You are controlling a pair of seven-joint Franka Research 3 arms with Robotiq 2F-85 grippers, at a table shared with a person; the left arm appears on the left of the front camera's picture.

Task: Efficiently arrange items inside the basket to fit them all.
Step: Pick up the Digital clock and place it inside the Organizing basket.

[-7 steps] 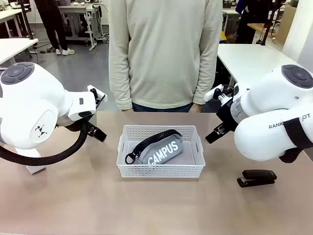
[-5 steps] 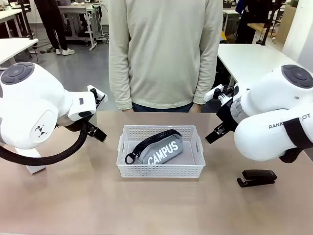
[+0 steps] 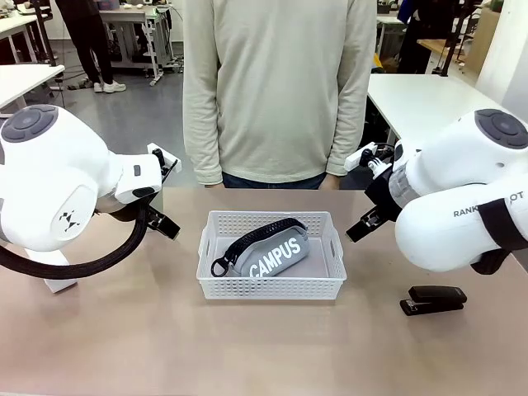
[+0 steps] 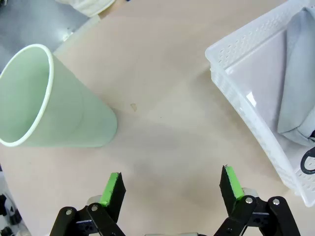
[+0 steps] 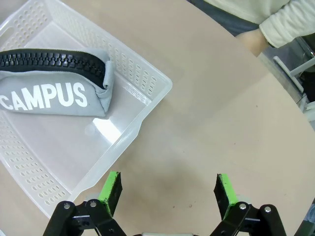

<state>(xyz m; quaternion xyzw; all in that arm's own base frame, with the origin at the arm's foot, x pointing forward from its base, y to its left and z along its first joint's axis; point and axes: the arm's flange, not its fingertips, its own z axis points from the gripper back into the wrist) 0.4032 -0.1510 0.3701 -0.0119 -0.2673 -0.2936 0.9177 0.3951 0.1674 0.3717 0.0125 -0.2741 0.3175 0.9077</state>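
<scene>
Front view: the basket (image 3: pixel 271 290) sits mid-frame on the counter (image 3: pixel 165 346), the grey pouch (image 3: pixel 268 247) lying inside it — the black stapler (image 3: pixel 433 299) rests at lower right. The left tool (image 4: pixel 172 177) is spread and empty, the green tumbler (image 4: pixel 49 103) at upper left — the right tool (image 5: pixel 168 181) is spread too.

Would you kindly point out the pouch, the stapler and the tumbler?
pouch (image 3: pixel 276 247), front view, its lettered grey side.
stapler (image 3: pixel 434 299), front view, its black top.
tumbler (image 4: pixel 74 118), left wrist view, its green wall.

Grey pouch (image 3: pixel 268 247), white basket (image 3: pixel 272 289), green tumbler (image 4: pixel 64 118), black stapler (image 3: pixel 433 299)
</scene>
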